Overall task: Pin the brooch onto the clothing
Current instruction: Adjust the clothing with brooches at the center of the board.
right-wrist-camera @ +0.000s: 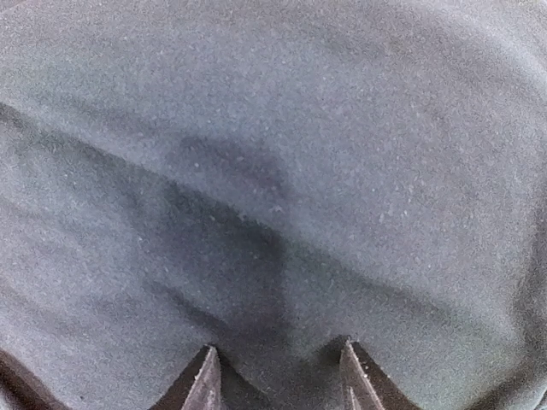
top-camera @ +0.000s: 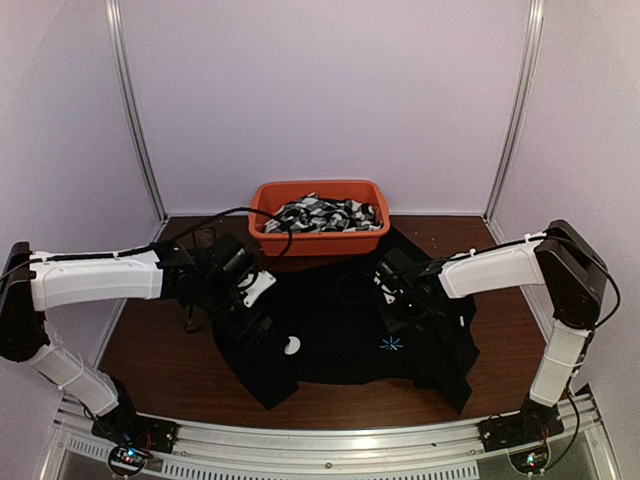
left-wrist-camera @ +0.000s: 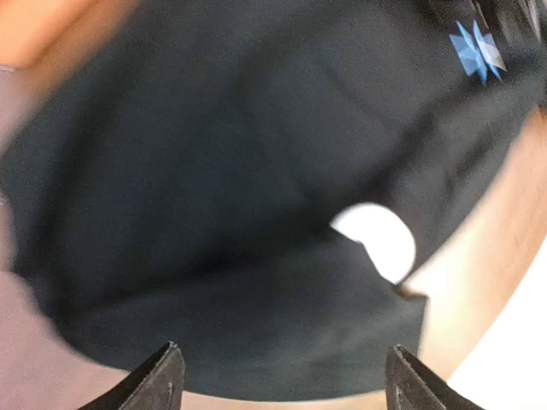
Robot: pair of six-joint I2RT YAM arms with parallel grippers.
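Note:
The black shirt [top-camera: 340,320] lies spread on the brown table, with its light-blue starburst mark [top-camera: 390,344] near the front. The mark also shows in the left wrist view [left-wrist-camera: 477,49]. A small white round piece [top-camera: 292,346] lies on the shirt's left part, and I cannot tell whether it is the brooch or a tag. It also shows in the left wrist view [left-wrist-camera: 378,239]. My left gripper [top-camera: 262,325] hovers over the shirt's left edge, jaws wide apart and empty [left-wrist-camera: 282,380]. My right gripper [top-camera: 400,312] is low over the shirt just behind the starburst, open, with only black fabric between its fingers [right-wrist-camera: 278,369].
An orange basin [top-camera: 268,195] holding black-and-white patterned fabrics stands at the back middle, touching the shirt's far edge. Bare brown table [top-camera: 160,350] shows left and right of the shirt. White walls enclose the table on three sides.

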